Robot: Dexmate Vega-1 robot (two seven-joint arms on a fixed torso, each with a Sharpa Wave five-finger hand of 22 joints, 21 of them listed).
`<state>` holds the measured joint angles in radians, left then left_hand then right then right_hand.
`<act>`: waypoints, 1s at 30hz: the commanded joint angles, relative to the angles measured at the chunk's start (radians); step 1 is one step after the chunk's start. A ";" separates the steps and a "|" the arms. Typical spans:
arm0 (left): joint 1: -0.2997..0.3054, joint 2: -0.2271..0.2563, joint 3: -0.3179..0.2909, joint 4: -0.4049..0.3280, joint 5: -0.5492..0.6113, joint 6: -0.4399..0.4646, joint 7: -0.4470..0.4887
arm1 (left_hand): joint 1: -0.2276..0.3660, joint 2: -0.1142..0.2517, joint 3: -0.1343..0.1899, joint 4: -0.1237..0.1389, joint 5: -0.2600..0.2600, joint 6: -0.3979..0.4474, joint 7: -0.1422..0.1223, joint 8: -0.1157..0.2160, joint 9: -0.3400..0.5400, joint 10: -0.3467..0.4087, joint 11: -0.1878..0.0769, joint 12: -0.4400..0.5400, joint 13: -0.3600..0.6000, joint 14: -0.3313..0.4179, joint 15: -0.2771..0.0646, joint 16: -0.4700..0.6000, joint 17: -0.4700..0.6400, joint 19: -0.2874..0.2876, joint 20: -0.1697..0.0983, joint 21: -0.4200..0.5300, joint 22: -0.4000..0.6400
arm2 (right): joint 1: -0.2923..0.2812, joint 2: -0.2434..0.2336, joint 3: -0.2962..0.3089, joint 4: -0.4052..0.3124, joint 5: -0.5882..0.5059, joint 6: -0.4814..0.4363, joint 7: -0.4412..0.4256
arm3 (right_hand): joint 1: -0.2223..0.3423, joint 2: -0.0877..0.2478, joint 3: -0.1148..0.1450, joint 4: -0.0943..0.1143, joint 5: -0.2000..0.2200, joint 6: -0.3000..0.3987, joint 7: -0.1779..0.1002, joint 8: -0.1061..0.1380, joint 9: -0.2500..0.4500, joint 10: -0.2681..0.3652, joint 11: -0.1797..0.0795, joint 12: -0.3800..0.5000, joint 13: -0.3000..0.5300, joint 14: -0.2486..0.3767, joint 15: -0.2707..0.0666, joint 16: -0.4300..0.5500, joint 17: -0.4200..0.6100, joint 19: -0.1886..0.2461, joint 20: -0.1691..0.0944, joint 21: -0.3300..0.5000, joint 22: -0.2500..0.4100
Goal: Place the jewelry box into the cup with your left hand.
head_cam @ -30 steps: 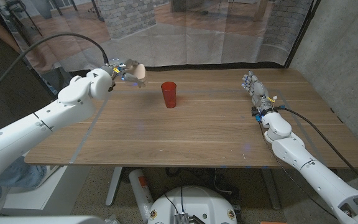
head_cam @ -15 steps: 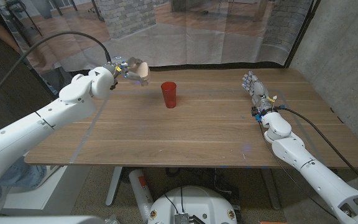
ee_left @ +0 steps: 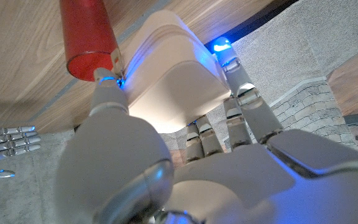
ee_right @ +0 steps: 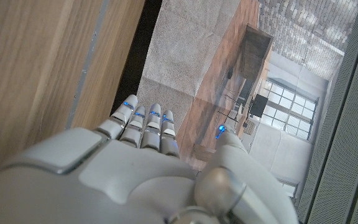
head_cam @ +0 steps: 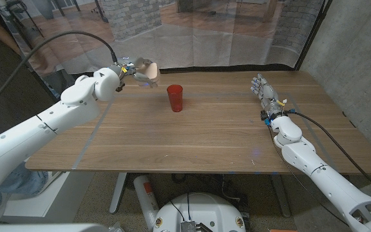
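One red cup (head_cam: 174,98), one cream jewelry box (head_cam: 148,69), two robot hands, one wooden table (head_cam: 198,135)

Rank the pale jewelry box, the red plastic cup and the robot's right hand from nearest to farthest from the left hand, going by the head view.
1. Pale jewelry box: held in the left hand.
2. Red plastic cup: mid-table, just right of that hand.
3. Right hand: far across, near the table's right edge.

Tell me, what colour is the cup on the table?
Red; the cup shows best in the head view.
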<state>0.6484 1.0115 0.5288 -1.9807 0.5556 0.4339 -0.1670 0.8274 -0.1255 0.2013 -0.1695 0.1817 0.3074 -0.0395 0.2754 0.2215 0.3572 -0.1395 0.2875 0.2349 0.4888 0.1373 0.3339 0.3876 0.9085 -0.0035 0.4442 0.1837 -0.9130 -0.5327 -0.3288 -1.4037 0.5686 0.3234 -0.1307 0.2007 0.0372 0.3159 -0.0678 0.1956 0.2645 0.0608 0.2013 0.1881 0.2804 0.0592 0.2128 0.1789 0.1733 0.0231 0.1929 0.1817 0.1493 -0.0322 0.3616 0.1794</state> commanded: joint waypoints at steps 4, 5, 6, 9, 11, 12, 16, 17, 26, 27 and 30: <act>-0.008 -0.012 0.012 -0.020 0.025 -0.057 -0.008 | 0.173 0.179 0.051 0.049 0.005 0.026 -0.017 0.002 0.001 0.012 -0.004 -0.004 0.004 0.183 -0.245 -0.009 0.005 -0.007 -0.008 -0.009 0.003 | 0.003 0.002 0.000 0.010 0.003 0.009 0.004 | -0.002 0.009 0.002 -0.003 0.000 0.008 -0.001 -0.004 0.003 0.006 0.002 -0.003 0.004 0.008 -0.002 -0.002 0.003 0.007 0.001 -0.008 0.001; -0.009 -0.013 0.013 -0.021 0.029 -0.060 -0.009 | 0.173 0.178 0.051 0.049 0.005 0.027 -0.017 0.002 0.001 0.011 -0.003 -0.005 0.004 0.175 -0.242 -0.014 0.006 -0.013 -0.005 -0.011 0.003 | 0.002 0.001 0.000 0.008 0.002 0.008 0.002 | -0.002 0.009 0.002 -0.004 0.000 0.008 0.000 -0.004 0.003 0.006 0.001 -0.003 0.004 0.008 -0.001 -0.002 0.003 0.007 0.001 -0.008 0.001; -0.010 -0.014 0.014 -0.022 0.032 -0.063 -0.010 | 0.173 0.178 0.051 0.049 0.005 0.026 -0.017 0.001 0.001 0.011 -0.004 -0.005 0.005 0.170 -0.240 -0.016 0.006 -0.015 -0.005 -0.012 0.003 | 0.000 0.001 0.001 0.005 0.002 0.008 0.001 | -0.002 0.009 0.002 -0.004 0.000 0.008 0.000 -0.004 0.003 0.006 0.003 -0.003 0.004 0.008 -0.001 -0.002 0.003 0.007 0.001 -0.008 0.001; -0.011 -0.018 0.014 -0.024 0.038 -0.075 -0.010 | 0.173 0.179 0.051 0.050 0.006 0.026 -0.017 0.001 0.001 0.011 -0.006 -0.006 0.005 0.167 -0.238 -0.018 0.008 -0.017 -0.004 -0.013 0.004 | -0.008 -0.001 0.004 -0.002 0.003 0.008 -0.004 | -0.002 0.009 0.002 -0.004 0.000 0.008 -0.001 -0.004 0.003 0.006 0.003 -0.003 0.004 0.008 -0.001 -0.003 0.003 0.008 0.001 -0.009 0.001; -0.013 -0.020 0.016 -0.025 0.043 -0.082 -0.013 | 0.172 0.179 0.051 0.051 0.006 0.026 -0.017 0.001 0.001 0.012 -0.006 -0.006 0.005 0.166 -0.239 -0.019 0.009 -0.018 -0.003 -0.014 0.004 | -0.012 -0.002 0.005 -0.007 0.002 0.009 -0.007 | -0.002 0.009 0.001 -0.004 0.000 0.008 -0.001 -0.004 0.003 0.006 0.002 -0.003 0.004 0.008 -0.001 -0.003 0.002 0.008 0.001 -0.010 0.001; -0.013 -0.022 0.016 -0.026 0.045 -0.086 -0.014 | 0.172 0.179 0.051 0.051 0.006 0.026 -0.017 0.001 0.001 0.012 -0.005 -0.006 0.005 0.166 -0.238 -0.020 0.009 -0.019 -0.003 -0.014 0.004 | -0.015 -0.004 0.006 -0.010 0.002 0.010 -0.008 | -0.002 0.009 0.001 -0.004 0.000 0.008 -0.001 -0.004 0.003 0.006 0.002 -0.003 0.004 0.008 -0.001 -0.003 0.003 0.008 0.001 -0.010 0.001; -0.016 -0.026 0.024 -0.029 0.068 -0.097 -0.019 | 0.172 0.179 0.051 0.051 0.006 0.027 -0.017 0.001 0.001 0.013 0.000 -0.006 0.005 0.164 -0.237 -0.022 0.010 -0.022 -0.003 -0.015 0.004 | -0.024 -0.007 0.010 -0.018 0.003 0.011 -0.012 | -0.002 0.009 0.001 -0.004 0.000 0.008 -0.001 -0.004 0.003 0.007 0.003 -0.003 0.004 0.009 -0.001 -0.002 0.003 0.008 0.000 -0.011 0.001; -0.016 -0.028 0.026 -0.030 0.075 -0.098 -0.019 | 0.172 0.179 0.051 0.051 0.006 0.027 -0.017 0.001 0.001 0.013 -0.001 -0.007 0.005 0.163 -0.237 -0.022 0.011 -0.023 -0.003 -0.016 0.004 | -0.025 -0.008 0.011 -0.019 0.004 0.011 -0.012 | -0.002 0.010 0.001 -0.004 0.000 0.008 -0.001 -0.004 0.003 0.006 0.003 -0.003 0.004 0.009 -0.001 -0.002 0.003 0.009 0.000 -0.011 0.001; -0.023 -0.051 0.035 -0.020 0.097 -0.126 -0.030 | 0.171 0.180 0.051 0.052 0.006 0.034 -0.019 0.002 0.001 0.015 -0.006 -0.008 0.006 0.162 -0.238 -0.026 0.014 -0.028 -0.002 -0.018 0.004 | -0.036 -0.014 0.016 -0.030 0.008 0.007 -0.014 | -0.002 0.010 0.001 -0.005 0.000 0.008 0.000 -0.004 0.003 0.007 0.003 -0.003 0.004 0.008 -0.001 -0.003 0.003 0.010 0.001 -0.014 0.001; -0.026 -0.055 0.036 -0.016 0.097 -0.129 -0.033 | 0.171 0.180 0.051 0.052 0.006 0.034 -0.019 0.002 0.001 0.016 -0.006 -0.008 0.006 0.161 -0.238 -0.026 0.014 -0.028 -0.001 -0.018 0.004 | -0.037 -0.014 0.017 -0.031 0.008 0.009 -0.015 | -0.002 0.010 0.001 -0.005 0.000 0.007 -0.001 -0.004 0.003 0.007 0.003 -0.003 0.004 0.008 -0.001 -0.003 0.003 0.010 0.001 -0.015 0.001; -0.039 -0.068 0.041 -0.003 0.096 -0.141 -0.043 | 0.171 0.180 0.052 0.052 0.006 0.037 -0.021 0.003 0.001 0.020 -0.009 -0.007 0.006 0.164 -0.239 -0.027 0.016 -0.028 -0.001 -0.018 0.004 | -0.043 -0.016 0.020 -0.035 0.008 0.011 -0.017 | -0.002 0.010 0.001 -0.005 0.000 0.008 0.000 -0.004 0.003 0.007 0.003 -0.003 0.004 0.009 -0.001 -0.003 0.002 0.010 0.000 -0.015 0.001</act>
<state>0.6314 0.9763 0.5553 -2.0056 0.6319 0.3293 -0.1893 0.8290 -0.1271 0.2000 -0.1681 0.1787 0.3132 -0.0341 0.2705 0.2212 0.3624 -0.1411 0.2793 0.2397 0.4811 0.1227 0.3105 0.4001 0.8847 -0.0049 0.4287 0.1837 -0.9388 -0.5415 -0.3173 -1.4240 0.5730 0.3319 -0.1410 0.2007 0.0372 0.3160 -0.0677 0.1956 0.2645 0.0608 0.2013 0.1881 0.2805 0.0592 0.2128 0.1789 0.1733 0.0231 0.1929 0.1817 0.1527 -0.0285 0.3471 0.1792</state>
